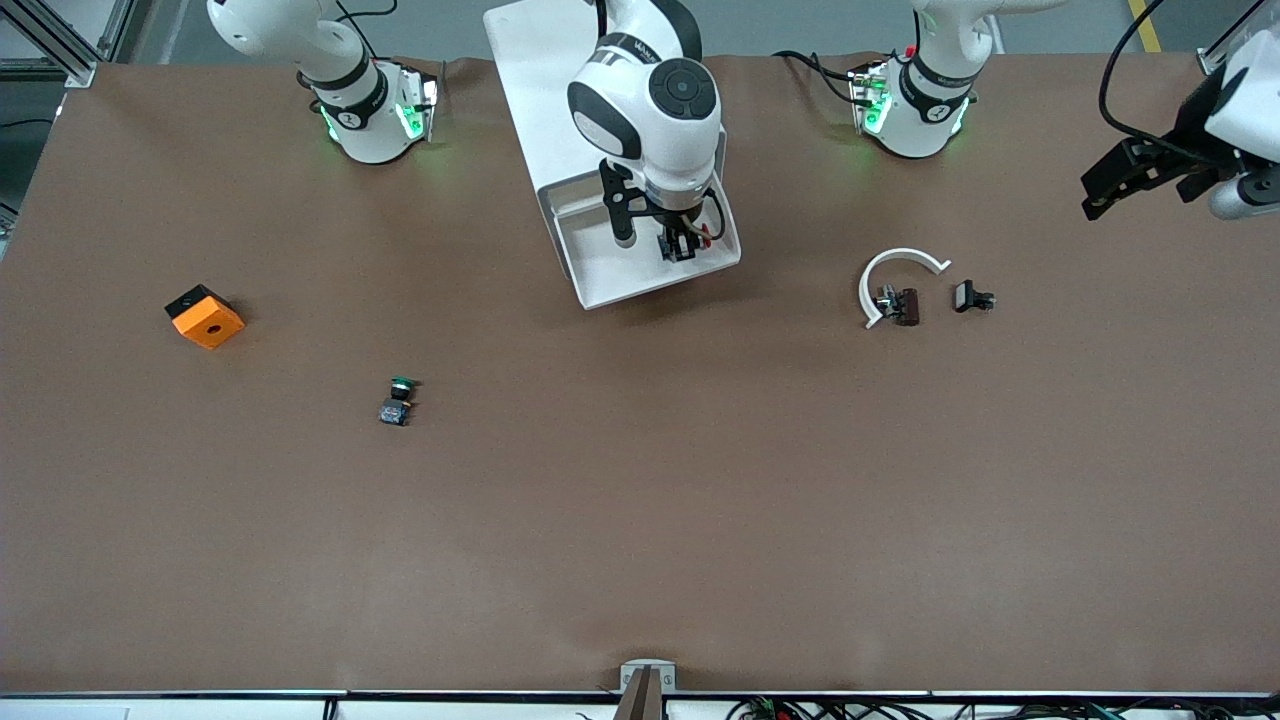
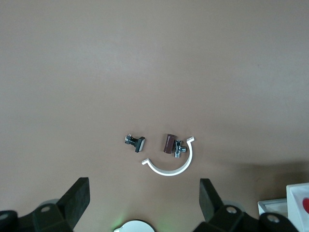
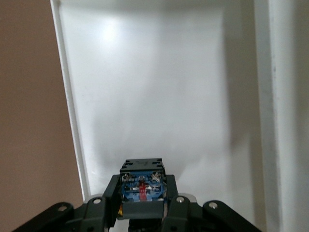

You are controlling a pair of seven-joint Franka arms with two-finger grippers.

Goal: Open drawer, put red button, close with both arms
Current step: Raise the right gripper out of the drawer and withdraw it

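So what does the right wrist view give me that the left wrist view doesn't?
Only the right wrist view shows the right pincer shut on the red button, over the open drawer's white floor. Only the left wrist view shows the open left pincer over the white curved clip, the brown part and the small metal clamp. Both show the brown tabletop.
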